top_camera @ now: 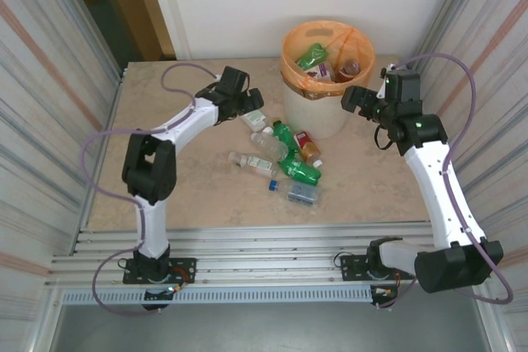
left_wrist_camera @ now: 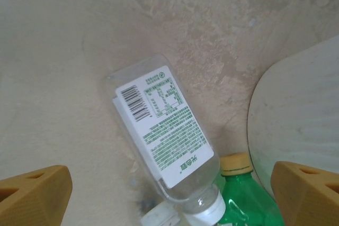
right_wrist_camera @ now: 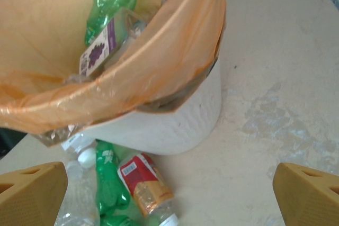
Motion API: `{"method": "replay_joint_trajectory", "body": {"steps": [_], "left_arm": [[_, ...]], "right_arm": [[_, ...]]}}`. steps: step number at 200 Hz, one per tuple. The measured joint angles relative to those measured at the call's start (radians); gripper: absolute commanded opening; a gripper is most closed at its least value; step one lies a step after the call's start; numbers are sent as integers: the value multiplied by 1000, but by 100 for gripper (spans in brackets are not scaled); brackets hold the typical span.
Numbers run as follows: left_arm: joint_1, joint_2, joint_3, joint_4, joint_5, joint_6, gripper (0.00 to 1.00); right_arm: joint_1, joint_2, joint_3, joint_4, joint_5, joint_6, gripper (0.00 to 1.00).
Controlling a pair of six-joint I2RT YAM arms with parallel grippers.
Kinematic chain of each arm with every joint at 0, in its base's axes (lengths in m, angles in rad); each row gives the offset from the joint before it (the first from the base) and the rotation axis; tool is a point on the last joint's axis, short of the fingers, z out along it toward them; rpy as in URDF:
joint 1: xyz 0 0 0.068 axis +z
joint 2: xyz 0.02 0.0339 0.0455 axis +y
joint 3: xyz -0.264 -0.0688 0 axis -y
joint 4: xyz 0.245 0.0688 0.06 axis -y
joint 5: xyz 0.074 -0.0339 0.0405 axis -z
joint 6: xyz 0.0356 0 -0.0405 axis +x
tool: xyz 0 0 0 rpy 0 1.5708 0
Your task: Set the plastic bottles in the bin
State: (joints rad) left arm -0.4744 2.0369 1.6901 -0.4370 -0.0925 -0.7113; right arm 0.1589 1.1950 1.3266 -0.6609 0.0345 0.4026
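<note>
Top external shows you the bin at the tabletop's far edge, with plastic bottles inside it and heaped at its near side. Your left gripper and right gripper both have their jaws spread.

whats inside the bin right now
Inside the bin, lined with an orange bag: a crushed green bottle, a white label printed with grapes, and a brownish bottle. Anything lying beneath them, and the bin's bottom, is covered.
</note>
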Motion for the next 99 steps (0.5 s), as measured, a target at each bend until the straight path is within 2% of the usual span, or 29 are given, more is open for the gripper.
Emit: {"method": "replay_joint_trajectory", "body": {"steps": [53, 99], "left_arm": [[-20, 222, 254, -146, 13, -124, 97], [-28, 322, 358, -265, -21, -212, 93]], "right_arm": [[19, -40, -51, -2, 0, 6, 98], [35, -46, -93, 6, -1, 15, 98]]}}
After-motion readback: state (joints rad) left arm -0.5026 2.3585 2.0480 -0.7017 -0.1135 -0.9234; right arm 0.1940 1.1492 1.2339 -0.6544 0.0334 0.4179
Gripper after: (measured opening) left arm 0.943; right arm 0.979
